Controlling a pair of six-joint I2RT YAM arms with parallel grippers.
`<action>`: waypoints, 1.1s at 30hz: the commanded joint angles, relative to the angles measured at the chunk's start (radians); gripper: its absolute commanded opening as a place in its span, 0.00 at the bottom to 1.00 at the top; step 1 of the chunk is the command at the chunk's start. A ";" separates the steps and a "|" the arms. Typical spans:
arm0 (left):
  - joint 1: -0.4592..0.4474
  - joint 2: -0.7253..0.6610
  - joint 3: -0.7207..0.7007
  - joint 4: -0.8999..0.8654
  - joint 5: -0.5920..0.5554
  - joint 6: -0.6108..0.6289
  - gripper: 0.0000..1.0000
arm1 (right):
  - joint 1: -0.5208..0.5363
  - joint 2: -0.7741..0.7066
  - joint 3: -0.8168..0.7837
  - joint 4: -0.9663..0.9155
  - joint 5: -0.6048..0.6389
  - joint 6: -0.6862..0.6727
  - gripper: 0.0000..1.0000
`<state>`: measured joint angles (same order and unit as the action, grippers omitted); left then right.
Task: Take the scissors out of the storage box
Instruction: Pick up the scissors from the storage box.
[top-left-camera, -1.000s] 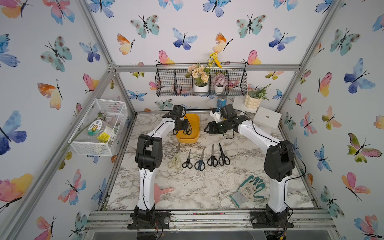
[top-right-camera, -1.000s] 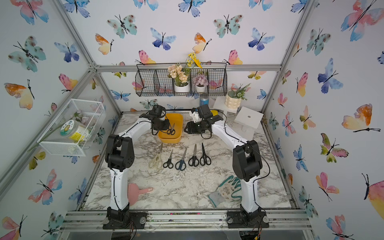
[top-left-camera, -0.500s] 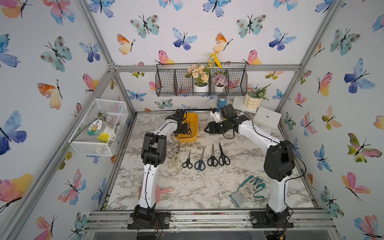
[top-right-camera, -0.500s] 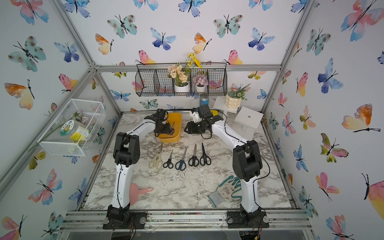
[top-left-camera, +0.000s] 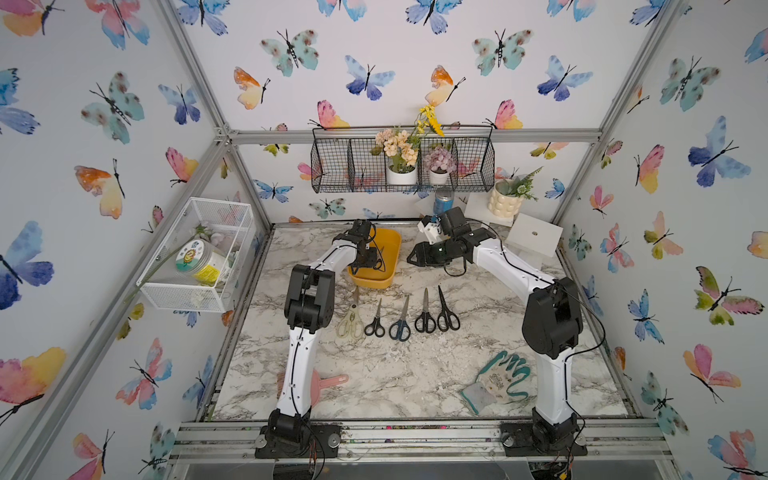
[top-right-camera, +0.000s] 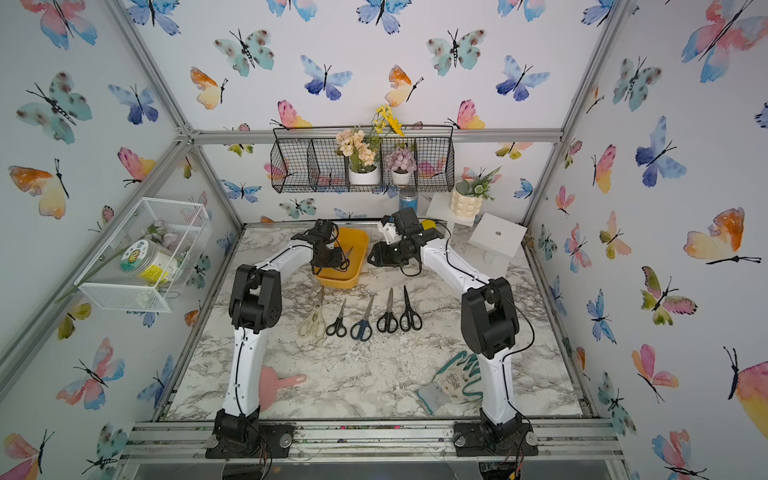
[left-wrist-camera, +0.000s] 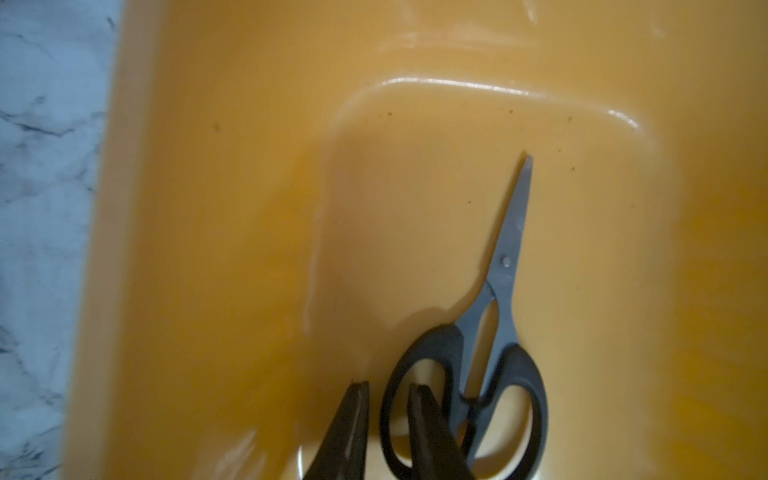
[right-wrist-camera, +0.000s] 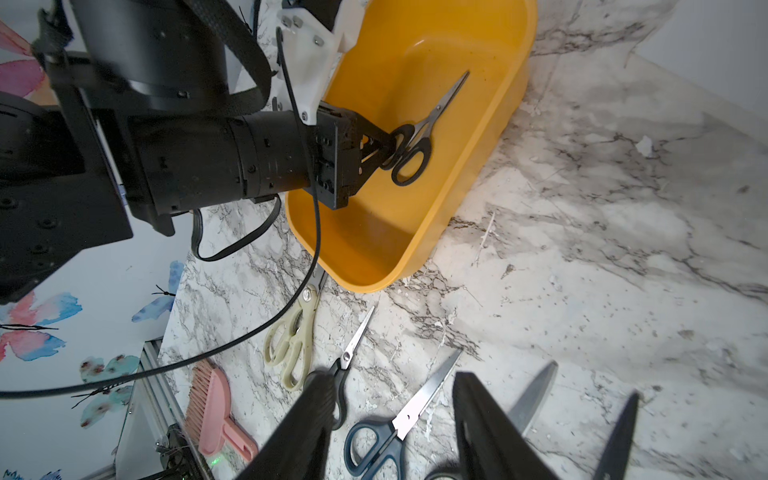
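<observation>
**One pair in the box, left tool at its handle**

The marble table (top-left-camera: 415, 374) carries five pairs of scissors (top-left-camera: 400, 326) in a row, all outside the yellow box (top-left-camera: 374, 282). The only pair inside, the black-handled scissors (left-wrist-camera: 505, 266), lies flat on the box floor with its blades closed. I judge it light and rigid. Its slick steel blades sit too flush on the smooth plastic to pinch. The thick handle loop stands proud, and that is where I would take it.

My left arm (top-left-camera: 328, 259) reaches forward and bends down over the box rim, wrist pointing into it. The left tool (left-wrist-camera: 386, 385) straddles the rim of one loop, one finger (left-wrist-camera: 353, 419) outside and the other through the hole. I cannot tell whether it pinches yet. The right arm (top-left-camera: 511, 266) hovers beside the box, with the right tool (right-wrist-camera: 390, 378) spread and empty.
</observation>
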<state>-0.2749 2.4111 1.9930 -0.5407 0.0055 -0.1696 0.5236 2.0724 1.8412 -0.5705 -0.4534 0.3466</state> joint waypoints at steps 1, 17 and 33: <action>-0.001 -0.024 -0.028 -0.040 0.026 0.038 0.24 | 0.006 0.014 0.017 -0.020 -0.020 -0.011 0.51; -0.001 0.136 0.068 -0.168 0.106 0.026 0.04 | 0.012 0.005 -0.055 0.056 -0.076 0.031 0.51; 0.000 -0.068 -0.059 0.037 0.179 -0.182 0.00 | 0.015 0.071 0.090 0.066 -0.025 0.031 0.50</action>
<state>-0.2741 2.4058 1.9766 -0.5110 0.1562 -0.2790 0.5320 2.1330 1.8984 -0.5060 -0.4938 0.4034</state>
